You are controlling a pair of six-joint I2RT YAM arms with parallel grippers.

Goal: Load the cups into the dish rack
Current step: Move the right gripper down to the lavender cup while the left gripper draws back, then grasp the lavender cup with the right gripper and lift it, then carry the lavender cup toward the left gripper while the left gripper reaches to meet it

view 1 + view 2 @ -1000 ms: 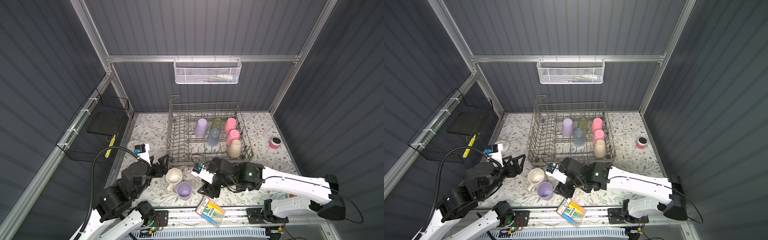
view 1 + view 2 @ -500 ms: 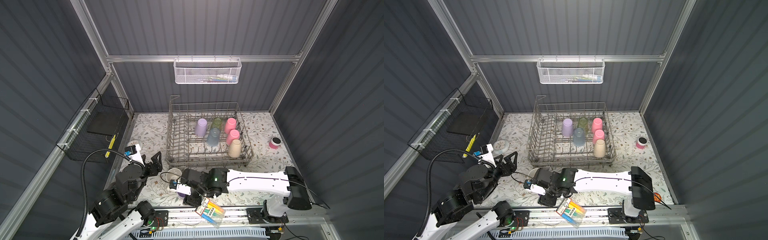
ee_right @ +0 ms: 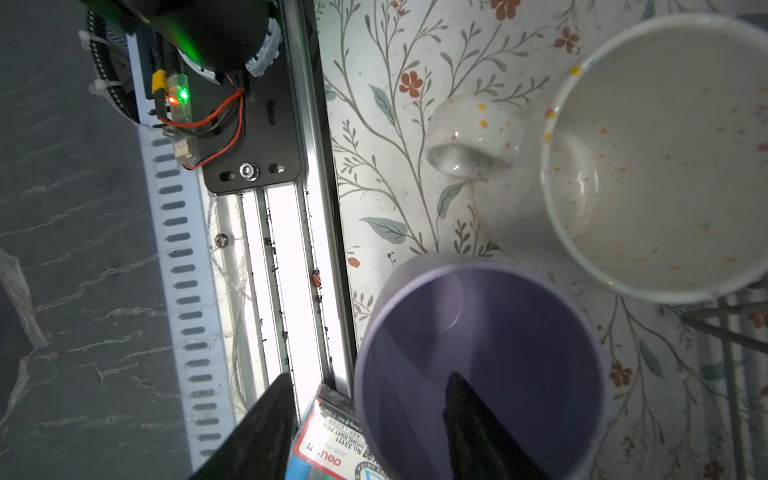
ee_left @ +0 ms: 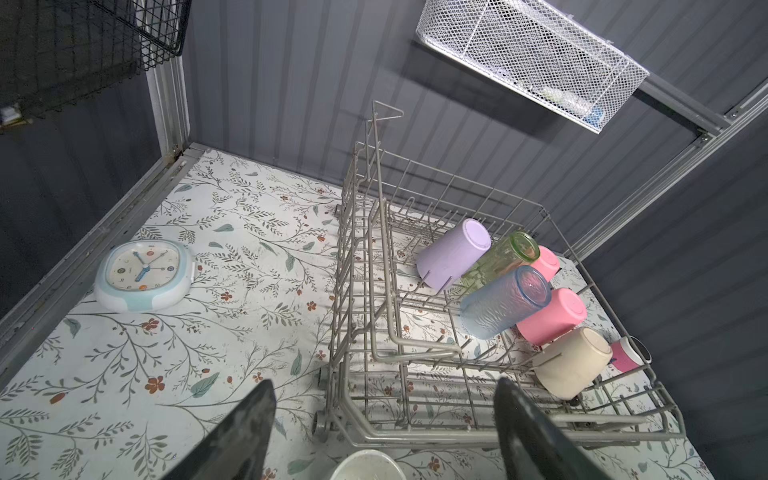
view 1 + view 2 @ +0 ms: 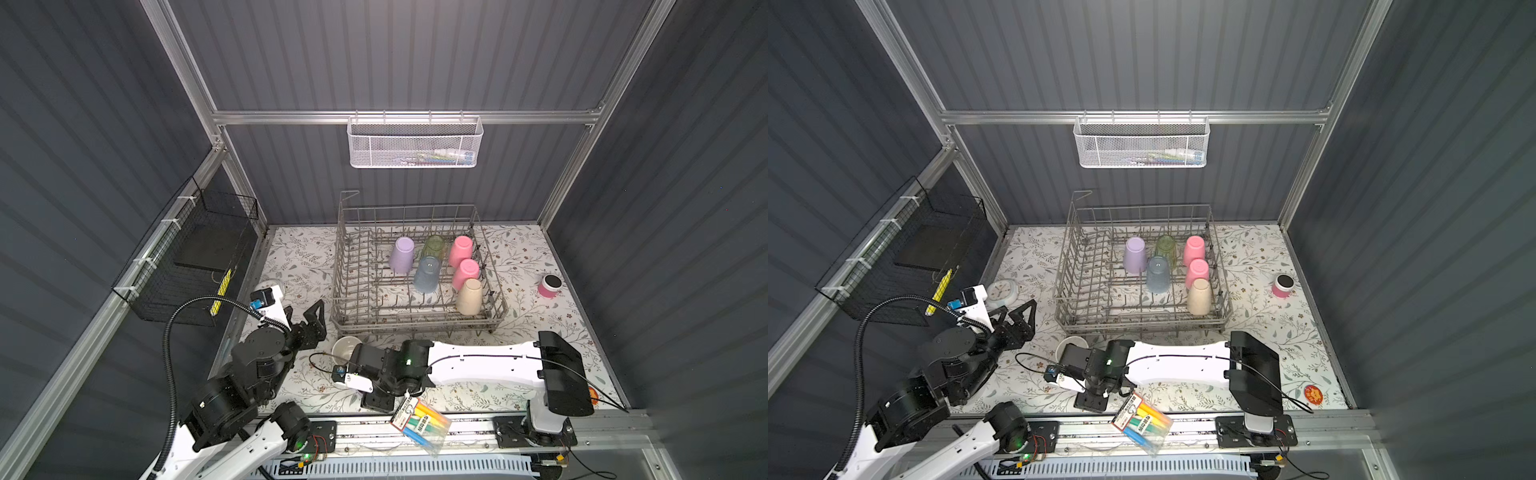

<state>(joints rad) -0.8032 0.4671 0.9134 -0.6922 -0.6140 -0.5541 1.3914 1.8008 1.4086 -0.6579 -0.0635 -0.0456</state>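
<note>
**Right tool straddles the loose lilac cup's wall; six cups sit in the rack**

Only the right wrist view shows the loose lilac cup. It stands mouth-up on the counter, at the lower right of that frame, with the cream mug just beside it. The right tool is partly open, with one finger inside the cup and one outside its wall. Neither finger visibly presses the wall, so no grip shows. The marker pack lies between the fingers at the bottom edge.

In both top views the right arm hides that cup and the tool's fingers. The mug peeks out at lower middle, just in front of the dish rack.

The left wrist view shows the left tool wide open and empty, facing the rack's near corner. A clock lies at the left of that frame.

The rack's right half holds six cups, all tilted base-up on the tines:
- racked lilac cup
- green tumbler
- far pink cup
- near pink cup
- blue cup
- beige cup

A second ago the right arm lay toward the lower right, and the loose lilac cup showed plainly beside the mug. The arm has since swung across to lower middle, over the cup. The left tool has drawn back slightly from the mug and is as wide open as before. The mug and the racked cups have not moved.
</note>
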